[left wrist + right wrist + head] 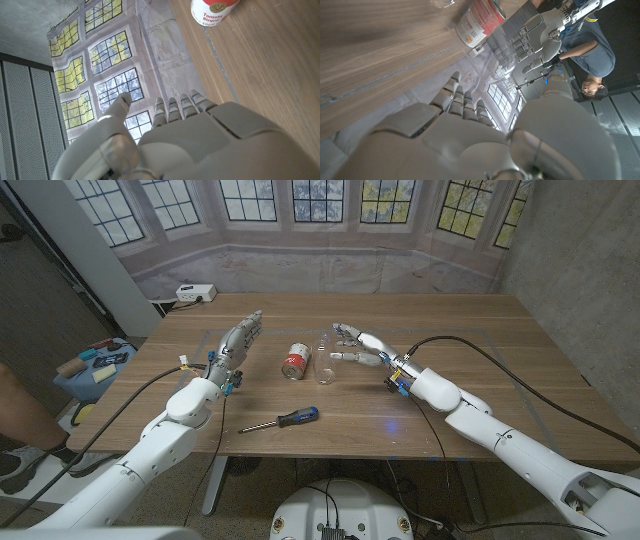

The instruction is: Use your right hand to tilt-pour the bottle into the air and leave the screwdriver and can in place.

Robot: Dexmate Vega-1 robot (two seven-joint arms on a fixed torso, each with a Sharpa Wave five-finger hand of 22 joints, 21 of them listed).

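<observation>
A clear bottle (326,362) stands upright mid-table, faint against the wood. Just left of it, on its side, lies a red and white soup can (295,361), which also shows in the wrist views (212,11) (479,22). A screwdriver (283,420) with a black and blue handle lies nearer the front edge. My right hand (360,345) hovers just right of the bottle with its fingers spread and nothing in it; whether the thumb touches the bottle I cannot tell. My left hand (240,340) is left of the can, fingers stretched out, holding nothing.
A white power strip (196,293) lies at the table's (480,330) back left corner. A blue bin (95,370) stands on the floor to the left. A person (590,55) is behind my left hand (540,35) in the right wrist view.
</observation>
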